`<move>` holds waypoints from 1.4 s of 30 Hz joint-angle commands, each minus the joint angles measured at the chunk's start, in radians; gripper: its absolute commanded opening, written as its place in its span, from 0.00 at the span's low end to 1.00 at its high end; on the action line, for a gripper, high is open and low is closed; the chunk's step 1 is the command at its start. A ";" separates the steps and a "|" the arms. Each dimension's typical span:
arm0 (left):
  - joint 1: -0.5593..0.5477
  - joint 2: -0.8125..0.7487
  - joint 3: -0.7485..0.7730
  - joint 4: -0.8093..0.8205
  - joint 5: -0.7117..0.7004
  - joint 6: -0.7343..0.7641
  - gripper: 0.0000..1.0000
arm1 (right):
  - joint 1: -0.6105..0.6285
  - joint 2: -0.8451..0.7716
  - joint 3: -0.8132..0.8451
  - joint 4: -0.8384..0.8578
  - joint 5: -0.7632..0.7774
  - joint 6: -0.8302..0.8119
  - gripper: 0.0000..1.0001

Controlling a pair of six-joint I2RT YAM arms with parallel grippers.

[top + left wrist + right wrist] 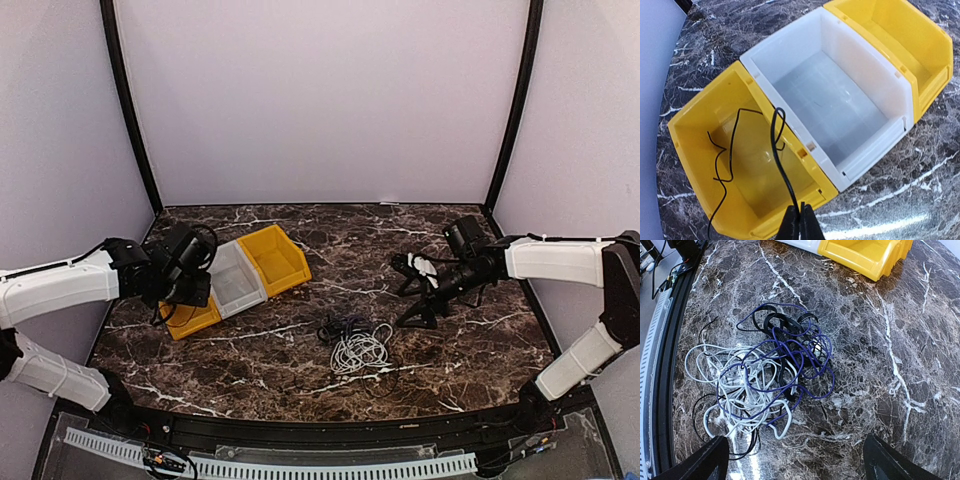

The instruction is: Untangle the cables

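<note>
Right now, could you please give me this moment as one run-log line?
left gripper: shut on black cable over yellow bin | right gripper: open, clear of tangle | tangle: on table

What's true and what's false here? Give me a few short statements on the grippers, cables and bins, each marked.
1. The left gripper is shut on a thin black cable. True.
2. The white bin is empty. True.
3. The black cable hangs into the white bin. False: it hangs into the yellow bin beside it.
4. The right gripper holds a white cable. False: it is open above the tangle, holding nothing.
5. The tangle mixes white, purple and black cables. True.
</note>
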 commanded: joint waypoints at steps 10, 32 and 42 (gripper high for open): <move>0.174 -0.043 -0.087 0.428 0.071 0.208 0.00 | -0.005 -0.011 0.020 -0.002 0.006 -0.011 0.95; 0.280 -0.131 -0.225 0.410 0.016 0.146 0.00 | -0.005 0.030 0.033 -0.026 -0.003 -0.030 0.94; 0.314 0.000 -0.206 0.461 0.080 0.100 0.00 | -0.006 0.020 0.033 -0.037 -0.007 -0.035 0.94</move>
